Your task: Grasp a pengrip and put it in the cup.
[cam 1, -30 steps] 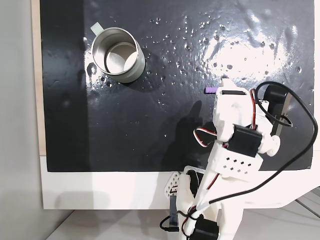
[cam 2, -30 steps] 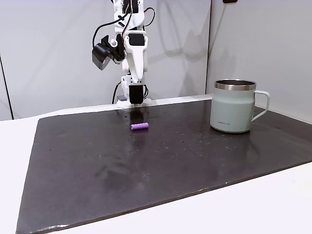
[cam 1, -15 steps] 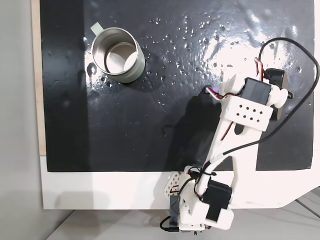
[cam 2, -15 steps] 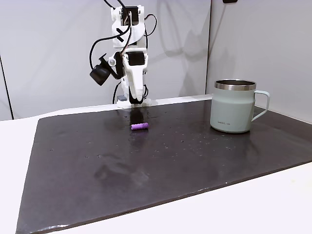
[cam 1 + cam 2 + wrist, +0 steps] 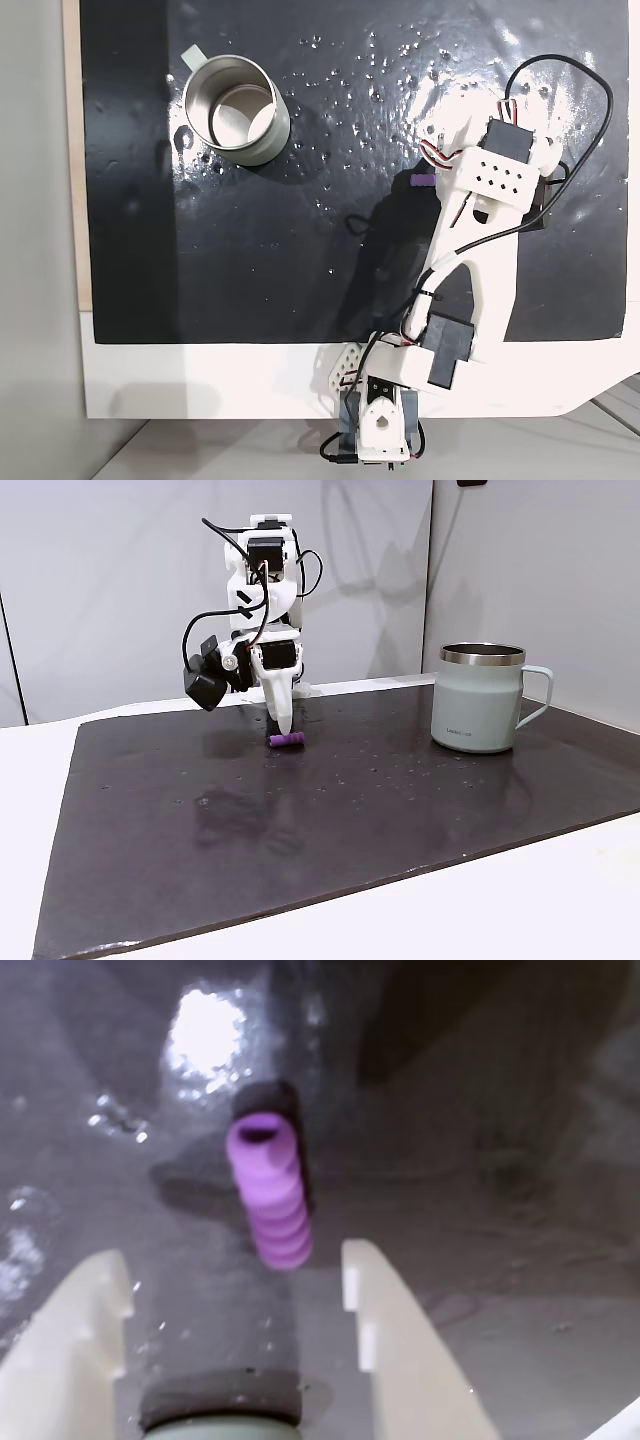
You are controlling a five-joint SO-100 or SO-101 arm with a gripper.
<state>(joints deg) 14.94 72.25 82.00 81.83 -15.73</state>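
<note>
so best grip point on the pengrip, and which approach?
Likely mid-length, pinching across its ribbed sides from above. The pengrip lies flat on the black mat, so only top-down access is free. In the wrist view its long axis runs out ahead of the open gripper, fingers either side of its near end: go forward slightly, then close.

The pengrip (image 5: 268, 1190) is a short purple ribbed tube lying on its side on the black mat, well apart from the cup. The cup (image 5: 478, 698) stands upright, a metal mug with a side handle, its pale interior visible from above (image 5: 236, 110).
</note>
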